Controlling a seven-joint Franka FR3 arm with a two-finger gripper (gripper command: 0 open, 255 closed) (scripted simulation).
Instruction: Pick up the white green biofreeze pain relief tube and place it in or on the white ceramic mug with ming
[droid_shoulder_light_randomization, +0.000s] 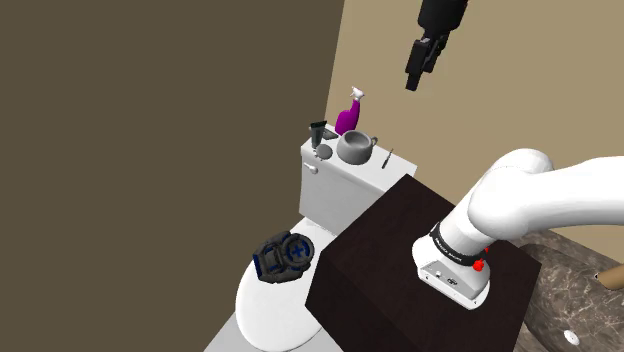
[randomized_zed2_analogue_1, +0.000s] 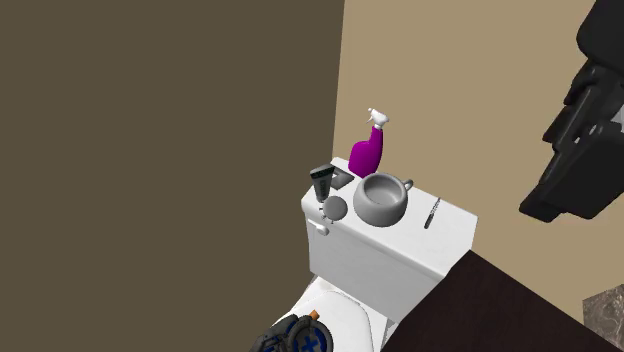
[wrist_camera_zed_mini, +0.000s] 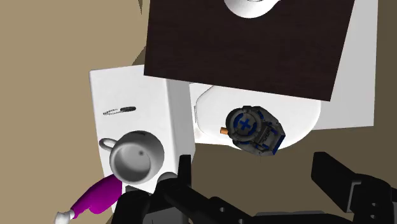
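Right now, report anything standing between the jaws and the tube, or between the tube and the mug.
Nothing visible does. The jaws hang open in free air above the toilet tank. The tube sits beside the mug, bare lid between them; the purple spray bottle stands behind, off that line.

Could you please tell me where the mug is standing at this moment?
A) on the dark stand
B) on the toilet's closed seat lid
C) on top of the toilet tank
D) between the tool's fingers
C: the mug sits on top of the toilet tank next to the purple spray bottle, while the open tool hangs well above it, holding nothing.
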